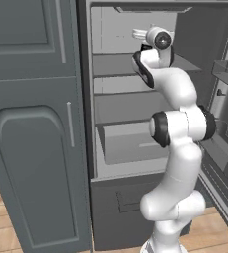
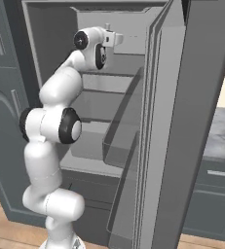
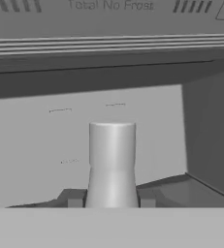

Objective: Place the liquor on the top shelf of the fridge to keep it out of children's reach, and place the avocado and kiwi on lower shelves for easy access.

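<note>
The liquor [image 3: 112, 162] stands between the two dark fingertips [image 3: 75, 198] in the hand view, its pale cap and narrow neck rising upright through the middle of the picture; its long axis runs vertically there, cap toward the top, and the body with its label is hidden below. The gripper [image 3: 111, 199] is closed on the neck, one tip pressed to each side of it. Behind the bottle is the pale back wall of the fridge [image 3: 45, 145], with a ribbed ceiling panel above bearing the words "Total No Frost" and a darker side wall to the right. In the left base view the gripper [image 1: 139, 33] reaches into the uppermost compartment of the fridge [image 1: 110, 29], above the top shelf [image 1: 113, 64], with the lower shelves [image 1: 123, 106] and a drawer [image 1: 128, 146] beneath; the bottle itself cannot be made out there, hidden by the wrist. The right base view shows the gripper [image 2: 118, 38] from the other side at the same height, pointing toward the back wall, and adds the open fridge door [image 2: 192, 121] with its door bins [image 2: 126, 141], plus a pale worktop [image 2: 221, 131] beyond it. Both base views show the dark panelled cabinets [image 1: 31, 123] beside the fridge.
</note>
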Controlling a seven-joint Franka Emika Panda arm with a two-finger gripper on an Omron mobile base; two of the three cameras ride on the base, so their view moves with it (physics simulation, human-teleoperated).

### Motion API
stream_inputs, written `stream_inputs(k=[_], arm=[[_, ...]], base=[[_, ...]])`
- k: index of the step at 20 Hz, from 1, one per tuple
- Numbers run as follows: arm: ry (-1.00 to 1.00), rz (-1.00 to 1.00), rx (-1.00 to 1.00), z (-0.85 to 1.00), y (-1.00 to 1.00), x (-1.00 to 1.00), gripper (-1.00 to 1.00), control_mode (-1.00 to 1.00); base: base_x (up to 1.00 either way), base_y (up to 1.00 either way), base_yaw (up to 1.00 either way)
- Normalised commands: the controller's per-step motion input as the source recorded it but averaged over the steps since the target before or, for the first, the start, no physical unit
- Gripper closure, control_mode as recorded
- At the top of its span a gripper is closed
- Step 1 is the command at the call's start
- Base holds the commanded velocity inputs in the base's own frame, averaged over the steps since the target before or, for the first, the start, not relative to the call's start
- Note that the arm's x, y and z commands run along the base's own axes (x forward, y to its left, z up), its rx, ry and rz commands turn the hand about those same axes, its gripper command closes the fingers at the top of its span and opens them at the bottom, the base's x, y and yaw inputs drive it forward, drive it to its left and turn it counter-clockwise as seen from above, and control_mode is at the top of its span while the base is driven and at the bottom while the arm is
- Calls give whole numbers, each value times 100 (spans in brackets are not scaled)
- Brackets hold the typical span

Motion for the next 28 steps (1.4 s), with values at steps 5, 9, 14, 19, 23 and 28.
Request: stream_inputs(k=[5, 9, 14, 19, 23, 28], arm=[[0, 0, 0, -1, 0, 55, 100, -100], [0, 0, -1, -7, 0, 54, 100, -100], [0, 0, -2, -9, 0, 47, 100, -100], [-1, 0, -3, -4, 0, 31, -100, -100], [-4, 0, -4, 0, 0, 15, -100, -100], [-7, 0, -7, 0, 0, 1, -100, -100]], base=[[0, 0, 0], [0, 0, 0], [0, 0, 0], [0, 0, 0], [0, 0, 0], [0, 0, 0]])
